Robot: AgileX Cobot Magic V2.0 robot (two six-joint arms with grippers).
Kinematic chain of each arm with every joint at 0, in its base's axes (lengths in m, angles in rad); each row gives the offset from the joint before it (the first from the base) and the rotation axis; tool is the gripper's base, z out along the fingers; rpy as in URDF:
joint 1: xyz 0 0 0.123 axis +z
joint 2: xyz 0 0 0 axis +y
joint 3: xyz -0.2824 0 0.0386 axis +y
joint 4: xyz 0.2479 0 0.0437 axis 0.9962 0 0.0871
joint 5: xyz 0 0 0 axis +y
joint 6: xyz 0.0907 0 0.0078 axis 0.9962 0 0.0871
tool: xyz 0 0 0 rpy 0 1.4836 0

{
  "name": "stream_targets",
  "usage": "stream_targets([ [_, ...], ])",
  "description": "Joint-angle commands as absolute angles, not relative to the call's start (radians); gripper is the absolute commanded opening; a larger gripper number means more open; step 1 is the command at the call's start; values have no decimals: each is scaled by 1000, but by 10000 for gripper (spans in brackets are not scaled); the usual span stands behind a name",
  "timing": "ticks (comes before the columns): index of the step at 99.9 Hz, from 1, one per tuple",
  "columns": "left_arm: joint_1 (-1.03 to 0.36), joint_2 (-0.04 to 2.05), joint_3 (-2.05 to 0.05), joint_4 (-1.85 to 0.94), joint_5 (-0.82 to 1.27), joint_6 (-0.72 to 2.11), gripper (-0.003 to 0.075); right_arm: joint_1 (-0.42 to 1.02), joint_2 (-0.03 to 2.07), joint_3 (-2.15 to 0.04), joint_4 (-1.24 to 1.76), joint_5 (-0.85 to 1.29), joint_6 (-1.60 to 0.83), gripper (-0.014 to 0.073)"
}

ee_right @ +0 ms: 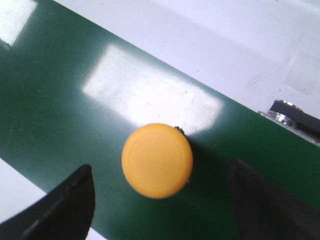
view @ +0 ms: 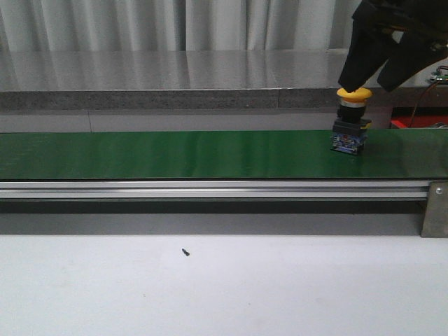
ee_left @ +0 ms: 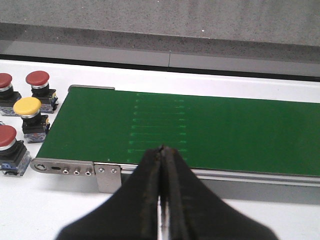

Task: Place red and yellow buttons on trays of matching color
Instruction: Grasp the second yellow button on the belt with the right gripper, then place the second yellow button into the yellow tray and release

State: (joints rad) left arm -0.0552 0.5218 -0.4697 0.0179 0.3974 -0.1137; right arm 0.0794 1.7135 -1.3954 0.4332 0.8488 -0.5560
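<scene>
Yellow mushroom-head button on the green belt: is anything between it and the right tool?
Nothing visible. The right tool is open directly above the yellow mushroom-head button, one finger on each side, with only green conveyor belt around it.

**No readable text**

No lettering, label, brand, number or sign can be read in any view. The yellow button (view: 352,119) on the green conveyor belt (view: 175,154) shows a plain cap; its base is too blurred.
</scene>
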Motion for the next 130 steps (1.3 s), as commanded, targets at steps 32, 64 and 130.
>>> stream_targets([
  [32, -61, 525, -499, 8, 324, -123, -20, 83, 1785, -1464, 365, 861, -526, 406],
  [64, -61, 525, -499, 8, 324, -123, -20, 78, 1741, -1464, 306, 902, -511, 199],
  [130, -61, 525, -499, 8, 324, -123, -20, -497, 1566, -1387, 320, 965, -398, 199],
])
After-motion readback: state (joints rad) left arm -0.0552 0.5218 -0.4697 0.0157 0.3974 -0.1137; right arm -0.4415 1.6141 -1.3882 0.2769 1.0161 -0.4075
